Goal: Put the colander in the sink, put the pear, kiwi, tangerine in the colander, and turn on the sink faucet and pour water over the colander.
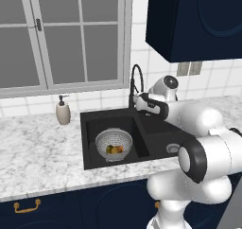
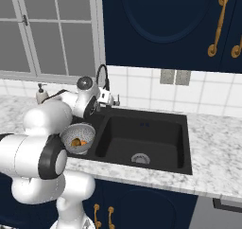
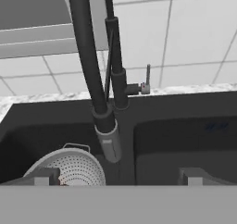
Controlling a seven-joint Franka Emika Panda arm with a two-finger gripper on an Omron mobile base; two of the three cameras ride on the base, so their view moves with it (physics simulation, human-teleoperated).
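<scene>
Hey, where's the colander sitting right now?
The colander sits in the left basin of the black sink, with fruit inside, below and in front of the gooseneck faucet; the soap dispenser stands on the counter further left.

White marble counter (image 1: 38, 147) carries a cream soap dispenser (image 1: 63, 112) by the window; black double-basin sink (image 1: 90, 143) is set into it.

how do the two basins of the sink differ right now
The left basin holds the colander with fruit in it; the right basin holds nothing but its bare silver drain. The left basin's floor is largely covered by the colander; the right basin's floor shows in full. The faucet spout hangs by the divider, nearer the left basin. Both are black, rectangular and dry.
</scene>
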